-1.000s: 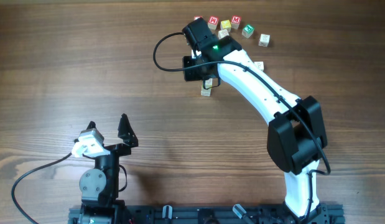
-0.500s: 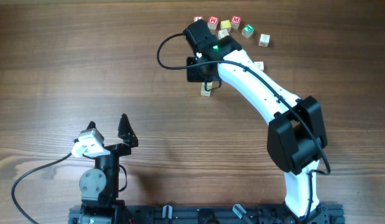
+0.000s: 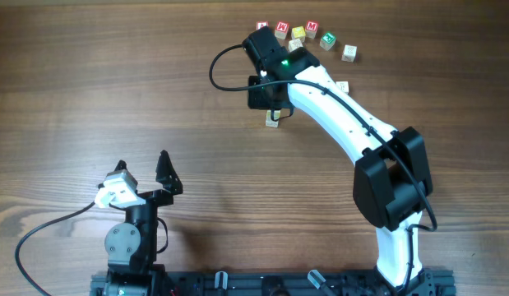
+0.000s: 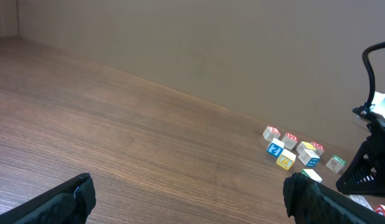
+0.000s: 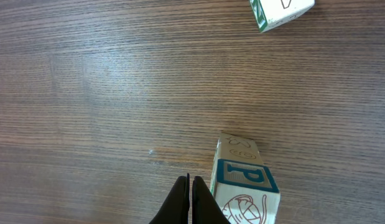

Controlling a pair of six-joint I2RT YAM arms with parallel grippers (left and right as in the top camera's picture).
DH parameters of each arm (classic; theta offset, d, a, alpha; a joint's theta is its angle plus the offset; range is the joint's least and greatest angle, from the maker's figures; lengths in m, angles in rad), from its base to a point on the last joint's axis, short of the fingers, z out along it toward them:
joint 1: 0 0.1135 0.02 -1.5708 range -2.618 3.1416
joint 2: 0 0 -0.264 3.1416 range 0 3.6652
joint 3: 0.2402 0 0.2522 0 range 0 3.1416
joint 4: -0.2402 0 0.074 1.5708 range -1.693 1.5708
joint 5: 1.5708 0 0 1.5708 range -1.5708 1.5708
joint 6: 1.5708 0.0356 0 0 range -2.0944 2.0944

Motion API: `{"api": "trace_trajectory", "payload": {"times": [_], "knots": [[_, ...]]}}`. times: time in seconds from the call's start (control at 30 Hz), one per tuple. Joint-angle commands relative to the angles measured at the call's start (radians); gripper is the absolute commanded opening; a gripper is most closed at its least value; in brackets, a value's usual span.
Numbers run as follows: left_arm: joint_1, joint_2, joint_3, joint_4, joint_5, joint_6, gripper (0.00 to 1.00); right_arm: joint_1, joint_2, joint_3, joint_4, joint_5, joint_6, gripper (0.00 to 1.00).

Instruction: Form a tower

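Now the tower [image 5: 245,177], a small stack of pale cubes with a blue P on top, stands on the bench [image 5: 86,93] just beside the closed, empty right end effector [image 5: 190,186]. Left end effector [image 3: 141,168] gapes wide.

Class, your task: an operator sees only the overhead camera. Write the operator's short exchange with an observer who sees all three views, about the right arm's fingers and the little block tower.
Operator: Overhead, I can't see the right fingers. Do they hold anything?
Observer: No. The right wrist view shows them shut on nothing.
Operator: And where is the tower relative to them?
Observer: It stands beside the fingers, not between them.
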Motion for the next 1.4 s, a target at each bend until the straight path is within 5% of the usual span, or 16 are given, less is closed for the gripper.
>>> {"api": "trace_trajectory", "payload": {"times": [0.0, 1.37], "knots": [[0.006, -0.002, -0.006, 0.003, -0.006, 0.019, 1.00, 0.003, 0.015, 0.017, -0.004, 0.029, 0.023, 0.05], [0.006, -0.002, -0.006, 0.003, -0.006, 0.019, 1.00, 0.000, 0.007, 0.019, 0.058, 0.082, 0.045, 0.05]]}}
